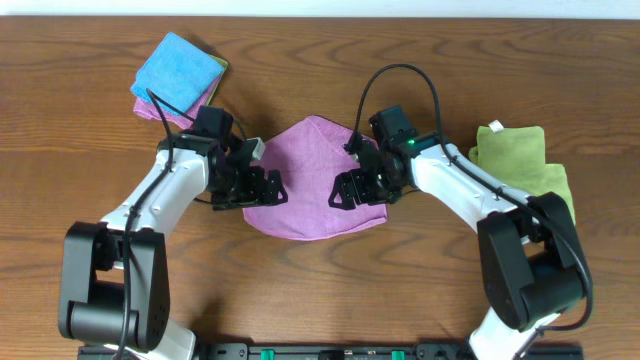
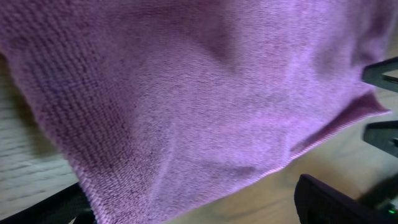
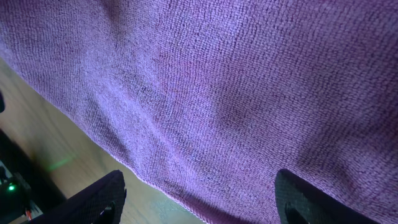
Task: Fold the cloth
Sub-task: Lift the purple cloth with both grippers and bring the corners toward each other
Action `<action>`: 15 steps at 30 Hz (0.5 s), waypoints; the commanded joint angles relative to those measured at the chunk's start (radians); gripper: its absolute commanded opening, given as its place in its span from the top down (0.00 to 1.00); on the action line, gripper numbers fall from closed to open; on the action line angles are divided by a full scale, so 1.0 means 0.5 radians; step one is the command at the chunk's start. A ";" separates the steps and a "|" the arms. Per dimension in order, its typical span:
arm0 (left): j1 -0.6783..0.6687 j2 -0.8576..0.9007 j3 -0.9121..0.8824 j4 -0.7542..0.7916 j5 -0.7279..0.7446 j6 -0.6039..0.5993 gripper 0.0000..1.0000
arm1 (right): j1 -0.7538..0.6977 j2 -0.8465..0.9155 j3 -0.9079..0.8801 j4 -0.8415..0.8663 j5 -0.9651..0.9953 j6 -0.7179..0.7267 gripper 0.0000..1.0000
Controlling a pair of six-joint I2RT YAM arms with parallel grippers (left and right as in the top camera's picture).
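A purple cloth lies in the middle of the wooden table, folded over with a rounded front edge. My left gripper is open at its left edge; its wrist view is filled by the cloth, with both dark fingers spread at the bottom corners. My right gripper is open at the cloth's right side. Its wrist view shows the cloth lying between the two spread fingers, with the hem running over bare wood.
A blue cloth lies on a stack of folded cloths at the back left. A green cloth lies crumpled at the right. Bare wood runs along the front of the table.
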State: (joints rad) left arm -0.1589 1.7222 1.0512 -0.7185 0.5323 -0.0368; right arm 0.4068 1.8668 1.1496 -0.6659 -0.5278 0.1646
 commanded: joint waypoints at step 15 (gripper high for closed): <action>-0.007 -0.019 -0.294 0.233 0.149 -0.119 0.12 | 0.010 -0.050 0.000 -0.085 -0.005 -0.002 0.24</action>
State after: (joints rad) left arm -0.1589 1.7168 0.9142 -0.6090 0.5777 -0.0654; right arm 0.4068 1.8668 1.1496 -0.6987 -0.5255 0.1650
